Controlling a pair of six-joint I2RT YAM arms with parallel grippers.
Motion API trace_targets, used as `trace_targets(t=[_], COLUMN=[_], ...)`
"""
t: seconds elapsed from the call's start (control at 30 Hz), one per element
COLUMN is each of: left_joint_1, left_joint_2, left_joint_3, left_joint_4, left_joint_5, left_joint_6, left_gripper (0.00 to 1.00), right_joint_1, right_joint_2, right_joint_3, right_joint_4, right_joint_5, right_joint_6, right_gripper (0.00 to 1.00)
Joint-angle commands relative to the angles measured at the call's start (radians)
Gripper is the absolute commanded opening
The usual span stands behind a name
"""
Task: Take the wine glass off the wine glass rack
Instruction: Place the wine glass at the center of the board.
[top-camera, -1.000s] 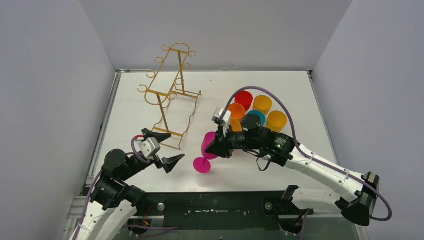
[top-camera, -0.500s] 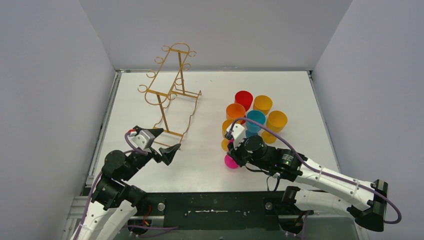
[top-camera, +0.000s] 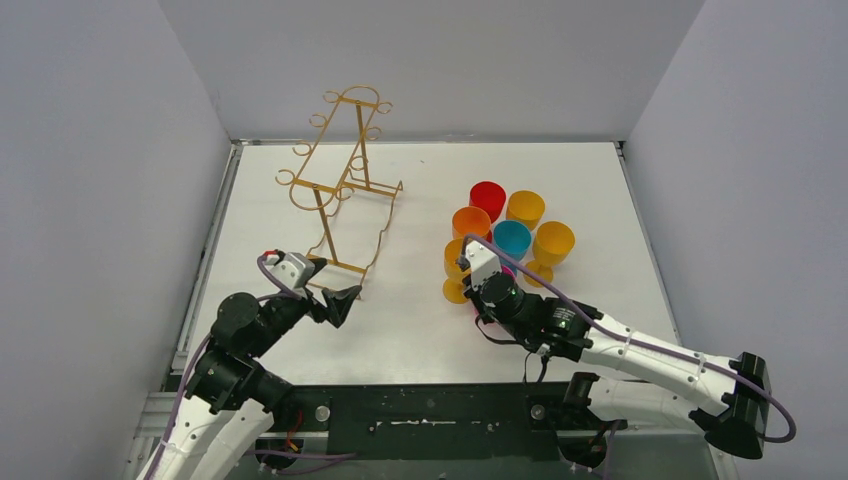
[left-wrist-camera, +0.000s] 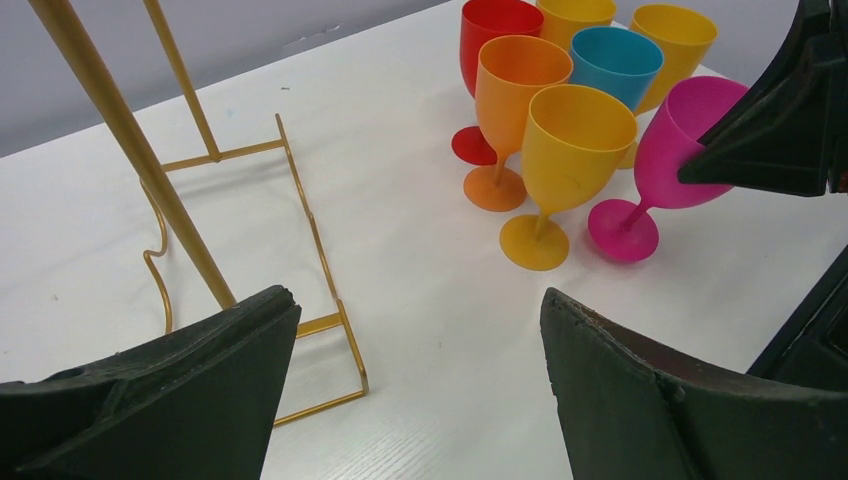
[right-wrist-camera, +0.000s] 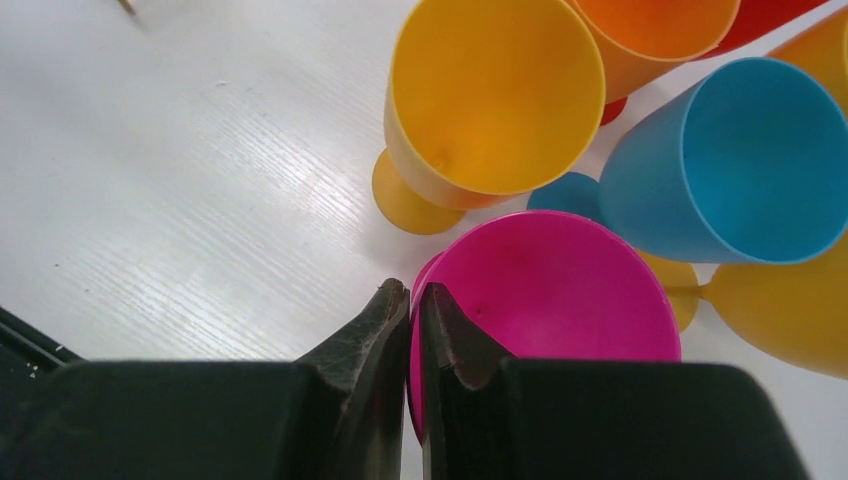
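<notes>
The gold wire wine glass rack (top-camera: 340, 190) stands at the back left with no glass on it; its post and base (left-wrist-camera: 120, 150) show in the left wrist view. My right gripper (right-wrist-camera: 415, 295) is shut on the rim of a pink wine glass (right-wrist-camera: 560, 290), one finger inside the bowl and one outside. The pink glass (left-wrist-camera: 690, 130) leans slightly, its foot at the table beside a yellow glass (left-wrist-camera: 575, 150). In the top view my right wrist (top-camera: 490, 290) hides most of it. My left gripper (left-wrist-camera: 420, 380) is open and empty by the rack's near base corner.
Several coloured glasses stand in a cluster at centre right: red (top-camera: 487, 197), orange (top-camera: 471, 221), blue (top-camera: 512, 239) and yellow (top-camera: 553, 242). The blue bowl (right-wrist-camera: 740, 160) and yellow bowl (right-wrist-camera: 497, 90) press close to the pink glass. Grey walls enclose the table.
My right gripper has carried the pink glass from the front middle of the table to the right, into the cluster of glasses. My left gripper has shifted slightly toward the rack's base.
</notes>
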Motion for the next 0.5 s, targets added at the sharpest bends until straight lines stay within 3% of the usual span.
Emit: trace_targets(t=[0.0,0.3,0.4,0.47], left_joint_1=[0.001,0.000,0.001,0.001], left_joint_2=[0.001,0.002,0.026,0.035], left_joint_3=[0.040,0.042,0.054,0.060], left_joint_4=[-0.006,-0.041,-0.057,-0.061], left_joint_5=[-0.021,-0.025,-0.039,-0.055], left_joint_6=[0.000,-0.009,-0.008,-0.005], left_gripper=[0.89,0.89,0.89,0.89], right_joint_1=[-0.022,-0.081,-0.083,-0.083], right_joint_2=[0.001,-0.022,-0.014,-0.012], right_joint_3=[-0.006,-0.076,-0.070,-0.057], right_joint_4=[0.061,0.126,0.127,0.117], right_joint_5=[0.095,0.087,0.097,0.116], right_joint_6=[0.058,0.120,0.121,0.119], right_gripper=[0.00,0.03,0.14,0.28])
